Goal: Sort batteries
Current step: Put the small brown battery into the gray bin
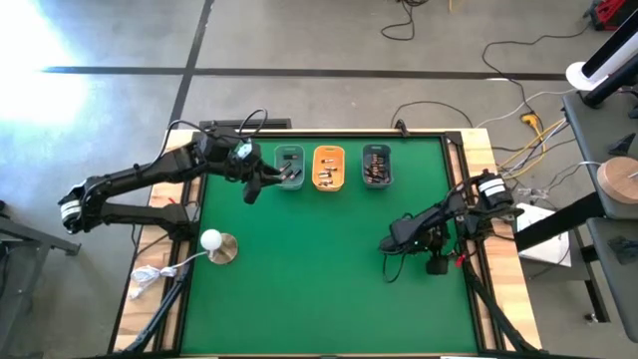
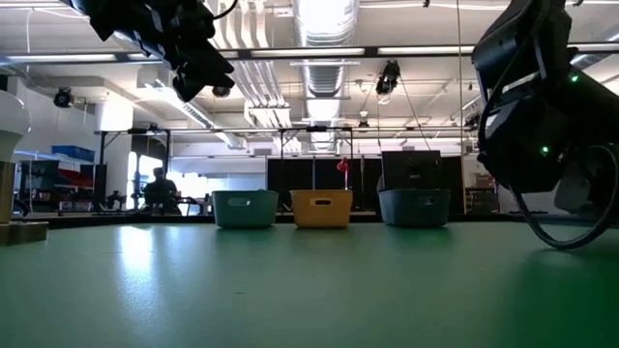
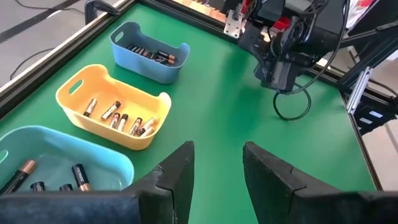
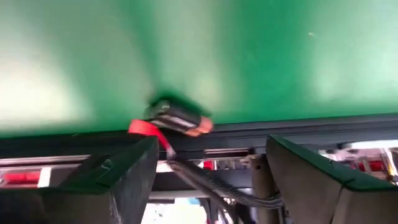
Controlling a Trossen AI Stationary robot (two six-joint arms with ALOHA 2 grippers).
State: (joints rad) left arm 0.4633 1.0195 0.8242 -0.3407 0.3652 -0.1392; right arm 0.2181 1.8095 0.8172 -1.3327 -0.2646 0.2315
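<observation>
1. Green felt covers the tabletop [image 1: 319,289], and we see three small trays in a row near its far edge.
2. The teal tray [image 3: 62,163], the yellow tray [image 3: 112,102] and the blue tray [image 3: 149,50] sit side by side, and all but one of the batteries [image 3: 121,118] we can see lie inside them.
3. The left gripper [image 3: 217,168] hangs in the air just beside the teal tray. Its jaws are partly open, and we see nothing between them.
4. The right gripper [image 4: 208,168] rests low by the right edge of the tabletop, far from the trays. Its jaws are wide open and hold nothing.
5. A black battery with a copper end lies at that edge in front of the right gripper.
6. A white ball on a round base [image 1: 214,242] stands near the left edge.
</observation>
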